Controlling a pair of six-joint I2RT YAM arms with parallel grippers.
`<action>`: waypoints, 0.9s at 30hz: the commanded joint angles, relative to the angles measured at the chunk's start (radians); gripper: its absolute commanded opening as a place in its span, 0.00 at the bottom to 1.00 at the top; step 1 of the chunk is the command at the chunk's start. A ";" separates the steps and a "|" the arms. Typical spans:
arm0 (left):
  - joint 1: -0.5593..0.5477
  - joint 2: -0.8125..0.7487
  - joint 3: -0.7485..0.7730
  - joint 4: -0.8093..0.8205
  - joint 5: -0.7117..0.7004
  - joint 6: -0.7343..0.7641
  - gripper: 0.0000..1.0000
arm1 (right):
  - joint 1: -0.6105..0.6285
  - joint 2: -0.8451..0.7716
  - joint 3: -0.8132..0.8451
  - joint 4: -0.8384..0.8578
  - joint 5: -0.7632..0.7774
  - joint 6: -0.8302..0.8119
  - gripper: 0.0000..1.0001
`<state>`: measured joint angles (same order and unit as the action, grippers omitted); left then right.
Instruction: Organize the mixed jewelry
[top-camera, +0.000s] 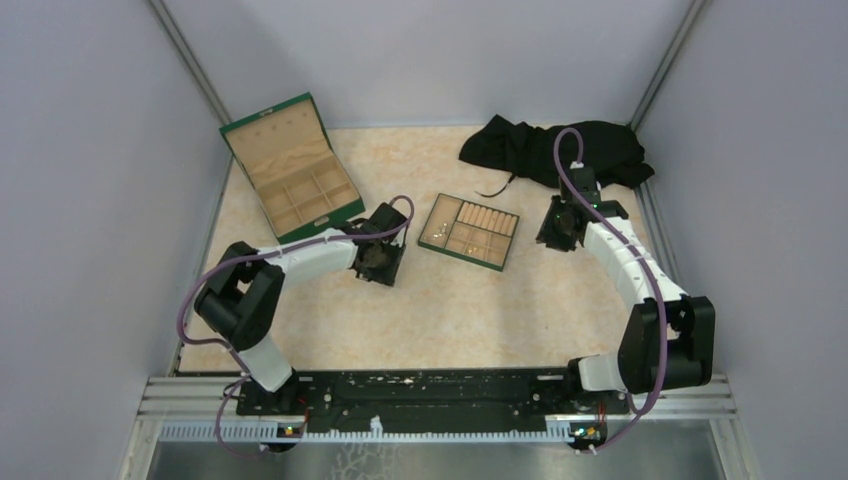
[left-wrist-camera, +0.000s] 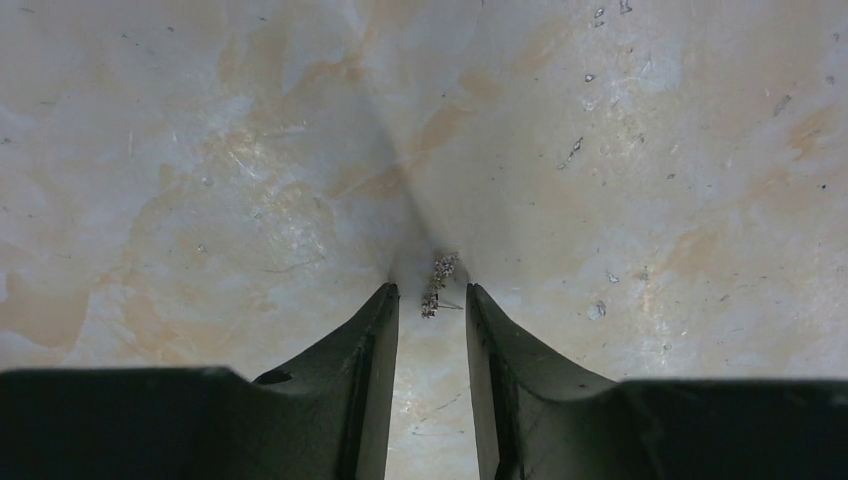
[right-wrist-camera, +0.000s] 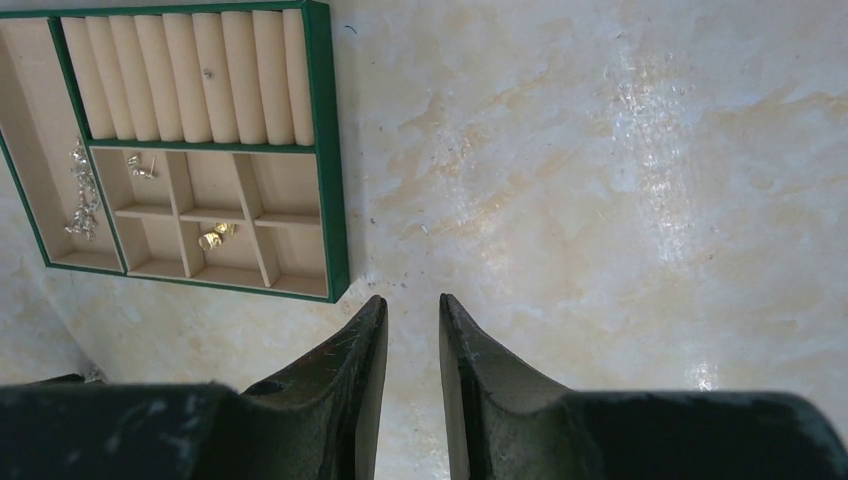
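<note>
Both gape: left pincer (left-wrist-camera: 432, 292) astride a jewelry piece (left-wrist-camera: 440, 270), right pincer (right-wrist-camera: 412, 298) empty near the tray (right-wrist-camera: 337, 200) corner.

Seen from above, the left arm (top-camera: 300, 258) folds at a dark elbow near the left side. Its white forearm runs rightward toward the middle, and the wrist is bent so that the left gripper (top-camera: 381, 262) points down. In the wrist view, its dark fingers (left-wrist-camera: 372, 345) stand parted with a narrow gap between the tips, clamping nothing. The right arm (top-camera: 625, 265) bends at its elbow by the right side and stretches its white forearm away from the base. The right gripper (top-camera: 560, 228) is also tipped downward. Its fingers (right-wrist-camera: 470, 350) sit slightly apart, tips close but not meeting, and hold nothing.
</note>
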<state>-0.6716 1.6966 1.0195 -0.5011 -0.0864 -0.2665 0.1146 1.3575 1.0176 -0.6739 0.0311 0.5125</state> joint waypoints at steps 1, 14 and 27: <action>-0.001 0.026 -0.014 0.039 0.009 0.009 0.36 | -0.008 -0.020 0.042 0.031 0.002 0.014 0.26; 0.000 -0.007 -0.019 0.012 0.010 -0.018 0.05 | -0.008 -0.038 0.034 0.028 0.007 0.013 0.26; 0.000 -0.103 0.142 -0.042 0.108 -0.058 0.00 | -0.007 -0.087 0.005 0.015 0.015 0.017 0.26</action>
<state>-0.6716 1.6356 1.0801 -0.5385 -0.0509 -0.3038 0.1146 1.3235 1.0149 -0.6739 0.0322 0.5190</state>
